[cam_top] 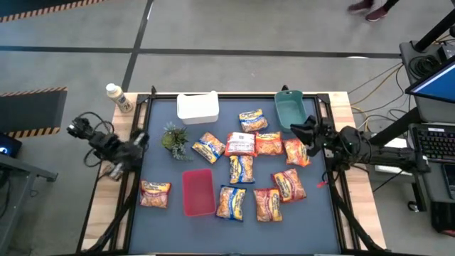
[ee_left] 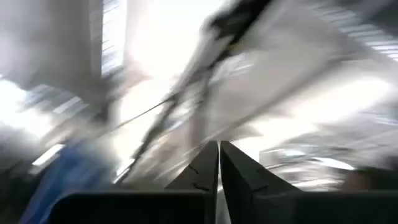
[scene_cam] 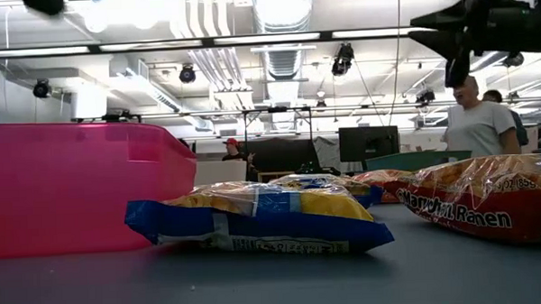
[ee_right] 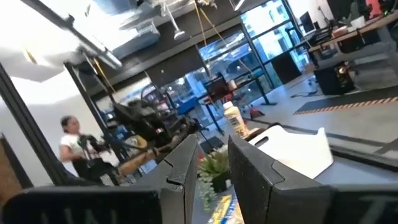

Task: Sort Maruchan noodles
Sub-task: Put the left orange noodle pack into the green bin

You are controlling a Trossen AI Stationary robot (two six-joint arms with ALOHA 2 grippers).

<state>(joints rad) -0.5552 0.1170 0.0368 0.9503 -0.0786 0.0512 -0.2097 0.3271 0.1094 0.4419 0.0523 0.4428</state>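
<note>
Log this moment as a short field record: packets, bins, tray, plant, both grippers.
noodle packets: ten visible on the table mat, none in a bin; one lies apart on the left, the rest cluster centre to right
white bin: far edge, nothing visible inside
green bin: far edge right, nothing visible inside
red tray: flat, nothing visible on it
plant: near white bin
left gripper: shut, holding nothing, at left table edge
right gripper: slightly parted, holding nothing, raised near green bin

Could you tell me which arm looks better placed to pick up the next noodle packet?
Probably the right: the right gripper hovers beside the packet cluster, empty, while the left gripper sits shut at the table's left edge.
</note>
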